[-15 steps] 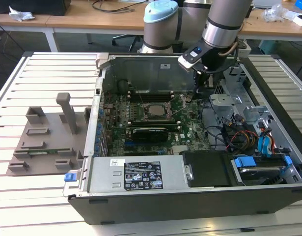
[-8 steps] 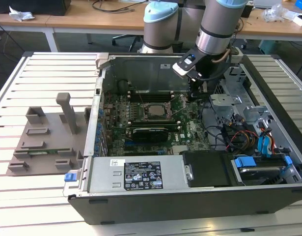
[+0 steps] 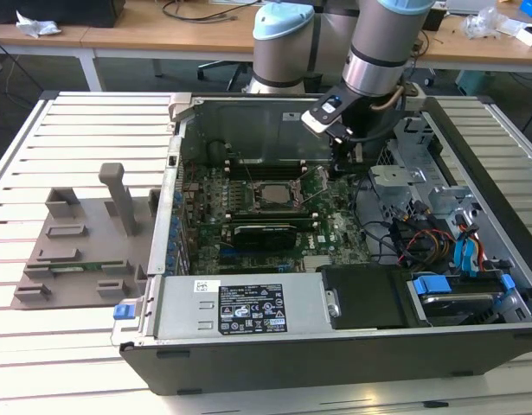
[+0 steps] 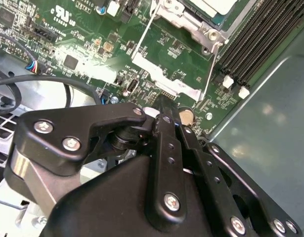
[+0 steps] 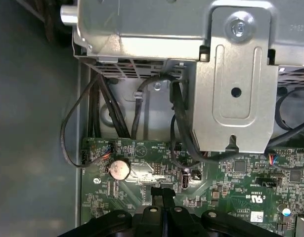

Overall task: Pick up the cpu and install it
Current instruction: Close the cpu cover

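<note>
White slatted worktop (image 3: 67, 130) carries your open computer case (image 3: 335, 354), with wooden desks along the far side. On the exterior view's left, just beside the case, a grey plastic tray (image 3: 75, 246) with raised blocks lies flat. Your arm comes down into the far part of the case. The gripper (image 3: 342, 161) hangs low over the green motherboard (image 3: 248, 246), apart from the cpu (image 3: 272, 194) and on the exterior view's right of it. The cpu is not in the gripper. It lies flat in the socket frame (image 4: 191, 22) near the middle of the board, its pale top showing at the edge of the second wrist view (image 4: 211, 4). The metal load plate (image 4: 164, 81) is swung open and lies between the socket and the gripper tips. Both wrist views show your gripper (image 4: 165, 104) (image 5: 163, 193) narrow, with the black fingers (image 5: 158, 198) pressed together and nothing between them. The tips are close above the board, just beside a round coin battery (image 5: 119, 169). Beyond it you see black cables (image 5: 179, 123) running under a grey metal bracket (image 5: 236, 89). Black memory slots (image 4: 260, 39) run along the far side of the socket.
</note>
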Tool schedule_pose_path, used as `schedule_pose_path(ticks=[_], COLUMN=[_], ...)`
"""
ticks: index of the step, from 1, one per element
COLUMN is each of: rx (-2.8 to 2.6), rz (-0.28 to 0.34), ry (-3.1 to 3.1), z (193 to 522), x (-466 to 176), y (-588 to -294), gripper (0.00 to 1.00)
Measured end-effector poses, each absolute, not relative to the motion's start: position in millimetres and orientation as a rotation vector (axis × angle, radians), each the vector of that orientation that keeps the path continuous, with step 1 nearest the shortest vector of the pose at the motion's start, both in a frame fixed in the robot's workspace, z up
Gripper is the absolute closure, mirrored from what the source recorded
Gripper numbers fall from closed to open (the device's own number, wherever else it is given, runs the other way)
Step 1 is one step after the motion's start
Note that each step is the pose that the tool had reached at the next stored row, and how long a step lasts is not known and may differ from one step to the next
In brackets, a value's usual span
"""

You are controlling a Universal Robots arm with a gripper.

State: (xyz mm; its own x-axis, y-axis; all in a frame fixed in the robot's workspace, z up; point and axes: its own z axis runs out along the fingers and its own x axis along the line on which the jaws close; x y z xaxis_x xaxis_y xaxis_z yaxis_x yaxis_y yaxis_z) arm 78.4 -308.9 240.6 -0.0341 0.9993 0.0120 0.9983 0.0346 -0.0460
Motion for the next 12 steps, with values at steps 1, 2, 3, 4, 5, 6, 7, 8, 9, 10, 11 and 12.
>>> schedule_pose_path(ticks=[1,2,3,4,5,6,7,8,9,10,11,12], rx=[-2.155,-2.154,-2.154,-2.155,-2.154,-2.155,-2.154,-2.154,-2.154,-2.155,-2.154,-2.154], rz=[0.038,0.039,0.038,0.039,0.039,0.039,0.038,0.038,0.039,0.038,0.039,0.039], ry=[-2.230,-2.230,-2.230,-2.230,-2.230,-2.230,-2.230,-2.230,-2.230,-2.230,-2.230,-2.230], z=[241,241,241,241,241,241,241,241,241,241,241,241], x=[77,75,73,72,70,68,66,64,61,60,57,55], y=[-309,-309,-309,-309,-309,-309,-309,-309,-309,-309,-309,-309], gripper=[0.89,0.89,0.89,0.89,0.89,0.89,0.89,0.89,0.89,0.89,0.89,0.89])
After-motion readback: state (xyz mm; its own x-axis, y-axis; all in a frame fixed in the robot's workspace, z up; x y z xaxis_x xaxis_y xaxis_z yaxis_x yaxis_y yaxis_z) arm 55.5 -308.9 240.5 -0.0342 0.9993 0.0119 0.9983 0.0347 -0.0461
